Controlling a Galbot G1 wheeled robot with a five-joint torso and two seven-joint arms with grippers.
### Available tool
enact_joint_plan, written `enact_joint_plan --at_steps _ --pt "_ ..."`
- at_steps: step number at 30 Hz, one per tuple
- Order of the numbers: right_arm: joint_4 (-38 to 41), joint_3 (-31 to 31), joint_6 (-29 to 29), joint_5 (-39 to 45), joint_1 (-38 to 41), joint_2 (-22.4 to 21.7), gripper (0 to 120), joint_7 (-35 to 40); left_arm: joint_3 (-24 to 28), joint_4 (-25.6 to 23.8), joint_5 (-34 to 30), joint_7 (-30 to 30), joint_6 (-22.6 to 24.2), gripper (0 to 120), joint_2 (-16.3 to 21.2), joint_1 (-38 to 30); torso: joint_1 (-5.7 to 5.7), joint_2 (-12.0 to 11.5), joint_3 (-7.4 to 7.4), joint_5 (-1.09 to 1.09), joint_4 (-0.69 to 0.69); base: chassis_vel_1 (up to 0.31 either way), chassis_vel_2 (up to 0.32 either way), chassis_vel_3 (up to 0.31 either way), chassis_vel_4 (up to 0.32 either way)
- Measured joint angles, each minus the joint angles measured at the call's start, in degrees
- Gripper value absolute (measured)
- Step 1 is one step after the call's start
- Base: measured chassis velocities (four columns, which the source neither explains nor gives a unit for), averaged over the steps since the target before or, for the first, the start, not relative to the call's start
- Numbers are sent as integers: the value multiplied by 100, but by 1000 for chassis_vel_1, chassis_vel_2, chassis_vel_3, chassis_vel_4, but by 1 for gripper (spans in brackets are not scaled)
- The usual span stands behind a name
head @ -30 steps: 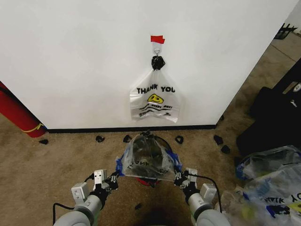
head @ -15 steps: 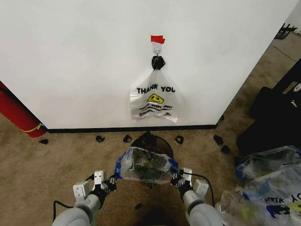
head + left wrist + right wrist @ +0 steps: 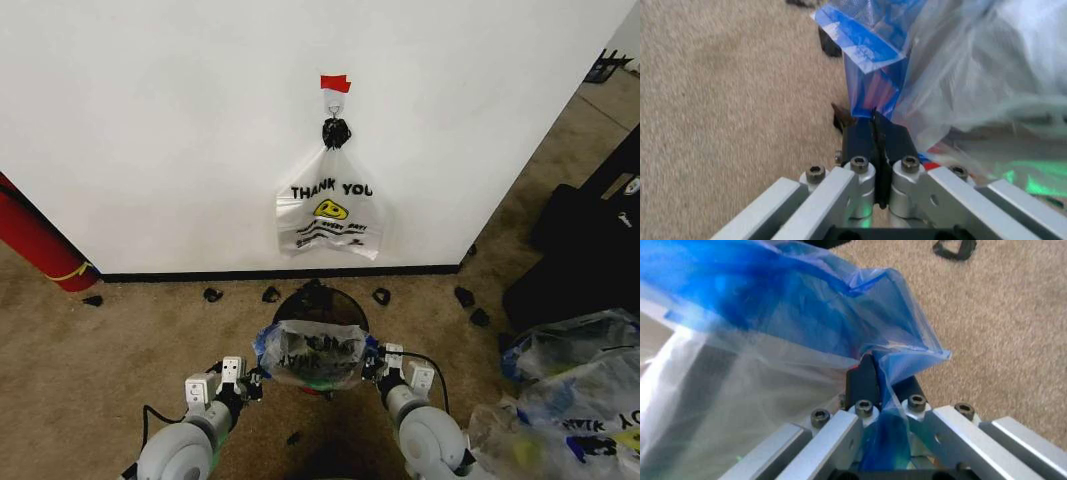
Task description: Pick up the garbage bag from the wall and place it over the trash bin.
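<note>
The garbage bag, clear crinkly plastic with blue patches, hangs stretched between my two grippers, just in front of the trash bin. The bin's black mesh rim shows behind the bag, near the wall. My left gripper is shut on the bag's left blue edge, and its closed fingers pinch blue plastic in the left wrist view. On the opposite side my right gripper is shut on the bag, its blue edge pinched between the fingers.
A whitish "THANK YOU" bag hangs from a hook under red tape. A red cylinder leans at the left. Small black objects lie along the baseboard. Dark bags and plastic bags crowd the right.
Both grippers have moved down and closer together with the bag. The bag now hangs narrower and nearer, and more of the bin's rim shows behind it.
</note>
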Motion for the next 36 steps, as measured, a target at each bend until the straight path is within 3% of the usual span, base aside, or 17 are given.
enact_joint_plan --at_steps 15,19,21,24,29,31,36 --pt "24 46 206 -274 -143 -44 0 -142 -119 -134 120 16 5 0 -163 303 0 0 -1 1 1 0 0 0 0" --pt "174 93 293 -496 -367 -97 11 -307 -274 -402 120 77 149 15 -98 486 0 0 -1 1 0 0 0 0 0" --pt "313 162 370 -615 -548 -160 23 -420 -381 -607 180 78 201 26 -39 656 0 0 -1 0 0 0 0 0 0" --pt "477 237 484 -800 -772 -244 30 -578 -474 -849 306 76 252 33 5 909 -1 0 -1 1 1 0 0 0 0" --pt "788 414 779 -1251 -1260 -380 53 -869 -591 -1353 680 77 288 55 30 1473 -1 0 -1 1 1 0 0 0 0" --pt "839 446 818 -1304 -1336 -396 54 -899 -600 -1417 714 77 288 58 30 1528 -1 0 -1 1 0 0 0 0 0" --pt "1089 659 967 -1388 -1765 -489 78 -1108 -652 -1720 896 49 288 80 29 1846 -1 0 -2 1 0 0 0 0 0"
